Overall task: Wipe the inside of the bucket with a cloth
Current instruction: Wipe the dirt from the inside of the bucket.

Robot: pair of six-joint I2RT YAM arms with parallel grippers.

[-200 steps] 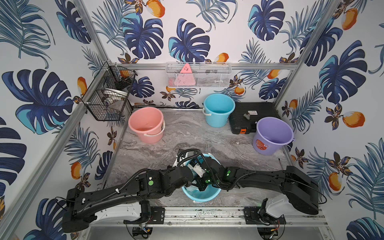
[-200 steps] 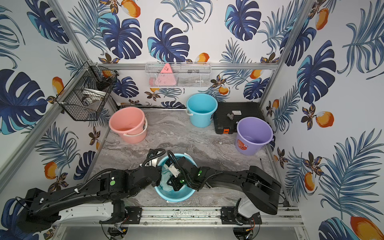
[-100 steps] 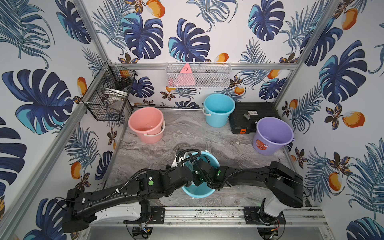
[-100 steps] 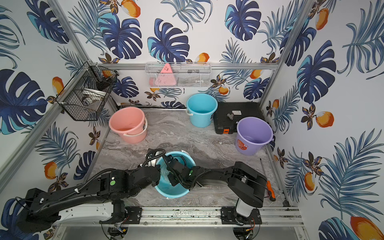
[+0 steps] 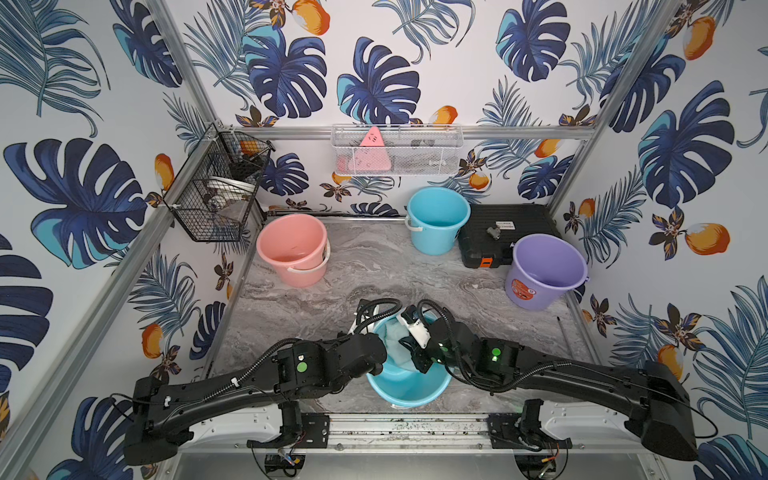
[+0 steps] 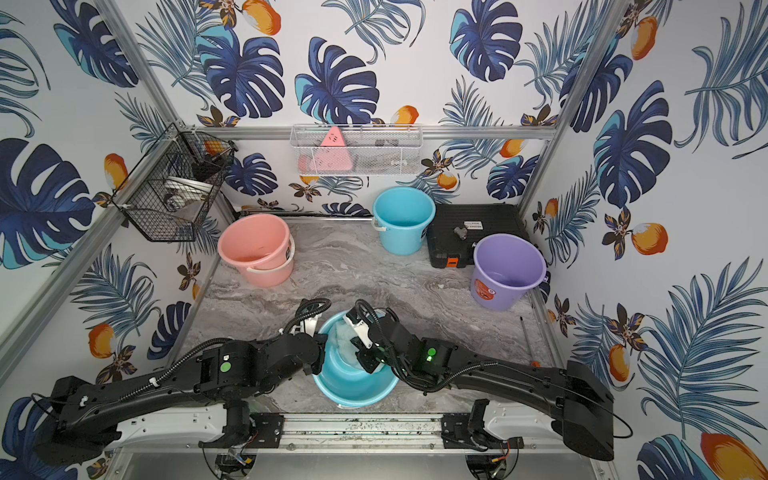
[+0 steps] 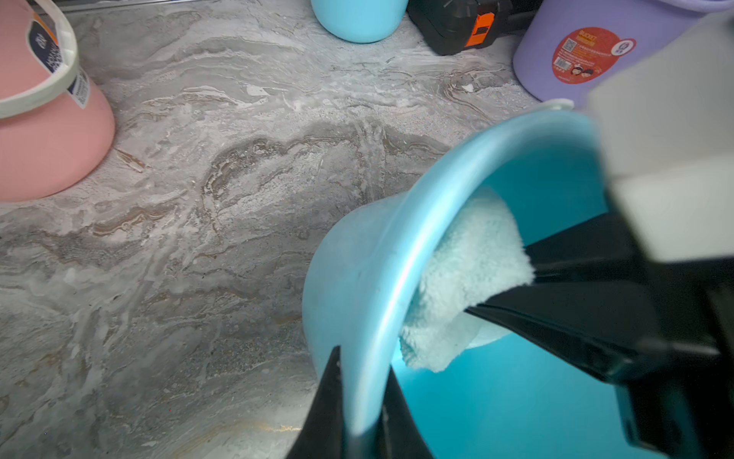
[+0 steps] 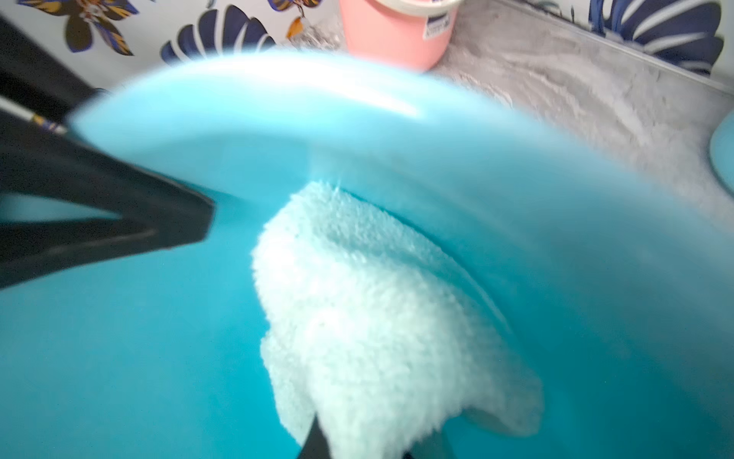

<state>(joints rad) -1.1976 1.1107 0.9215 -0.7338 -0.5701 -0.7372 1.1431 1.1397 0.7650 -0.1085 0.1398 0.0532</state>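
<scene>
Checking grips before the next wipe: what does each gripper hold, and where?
Left gripper pinches the near blue bucket at its rim, one finger inside, one outside. Right gripper holds the cloth by one bunched end, inside that bucket.

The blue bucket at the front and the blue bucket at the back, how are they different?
The front bucket has a fluffy cloth inside, held by the right gripper; the back bucket shows no cloth. The left gripper pinches the front bucket's rim; no gripper touches the back bucket. The back bucket stands beside a black case; the front bucket does not. Both are the same light blue.
</scene>
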